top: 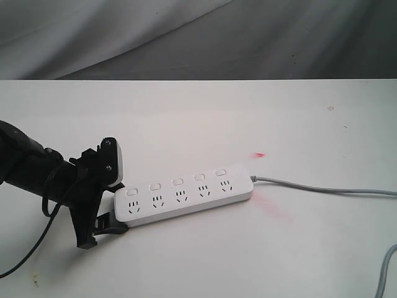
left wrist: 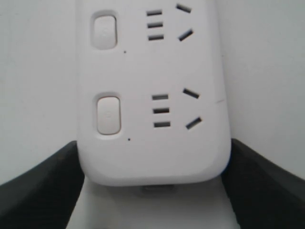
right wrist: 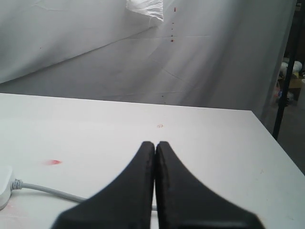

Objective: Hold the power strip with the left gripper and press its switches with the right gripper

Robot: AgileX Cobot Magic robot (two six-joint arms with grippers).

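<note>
The white power strip (top: 186, 195) lies slantwise on the table, and its grey cord (top: 322, 188) runs off to the right. Five small switches (top: 177, 182) sit in a row above the sockets. My left gripper (top: 115, 208) is at the strip's left end. In the left wrist view its black fingers (left wrist: 43, 186) press against both sides of the strip's rounded end (left wrist: 152, 157), next to two of the switches (left wrist: 108, 114). My right gripper (right wrist: 155, 143) is out of the exterior view. It hangs shut and empty above the table, with the cord (right wrist: 47, 190) and the strip's end (right wrist: 4, 186) below it.
Red smudges (top: 258, 154) mark the white table (top: 198, 261) near the strip's cord end. Another grey cable (top: 388, 267) curves in at the lower right corner. A grey cloth backdrop (top: 198, 37) hangs behind the table's far edge.
</note>
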